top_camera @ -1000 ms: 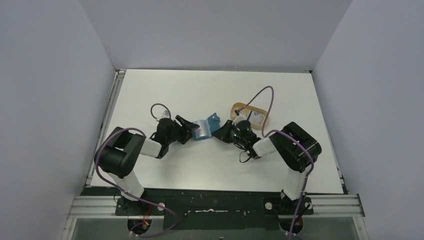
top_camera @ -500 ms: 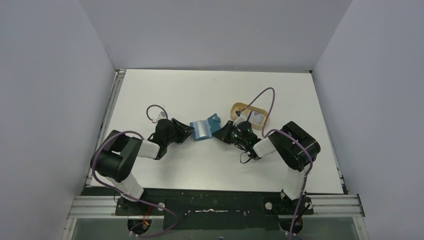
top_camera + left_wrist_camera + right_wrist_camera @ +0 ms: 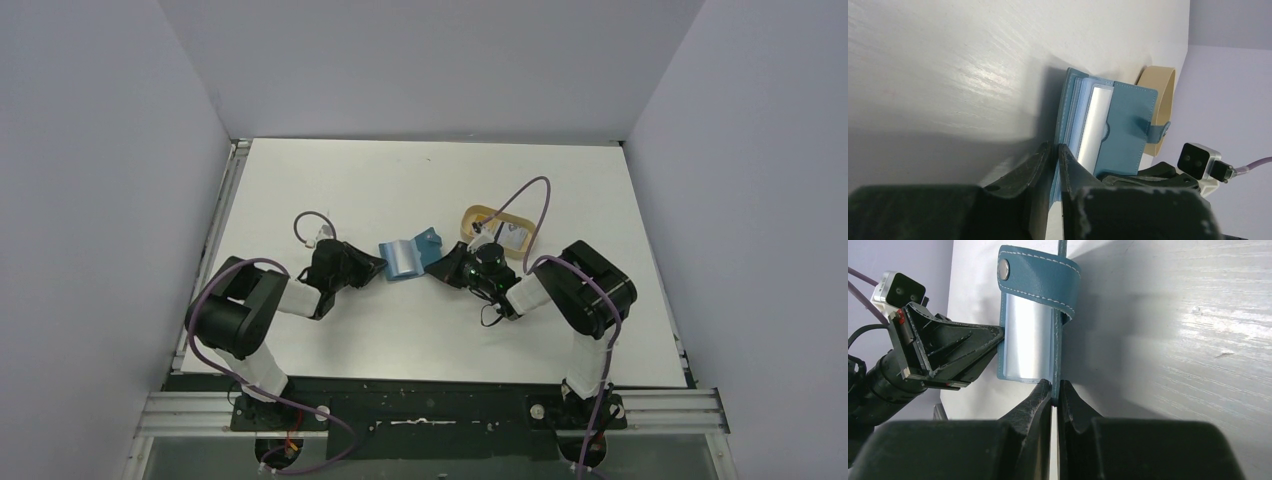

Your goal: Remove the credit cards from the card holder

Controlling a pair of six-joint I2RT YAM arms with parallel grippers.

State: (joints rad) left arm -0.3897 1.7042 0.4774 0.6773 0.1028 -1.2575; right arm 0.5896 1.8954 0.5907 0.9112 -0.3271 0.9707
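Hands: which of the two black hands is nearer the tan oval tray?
The right hand: the tan tray lies just beside it. The left hand pinches the teal card holder at its opposite edge, farther from the tray.

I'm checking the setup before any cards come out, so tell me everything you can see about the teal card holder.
The card holder is a teal-blue folding wallet, leather-like with pale stitching, a snap-tab strap and glossy clear sleeves inside. It sits partly open on the table, near the tan tray. The left pincer pinches one cover's edge, the right pincer the other's.
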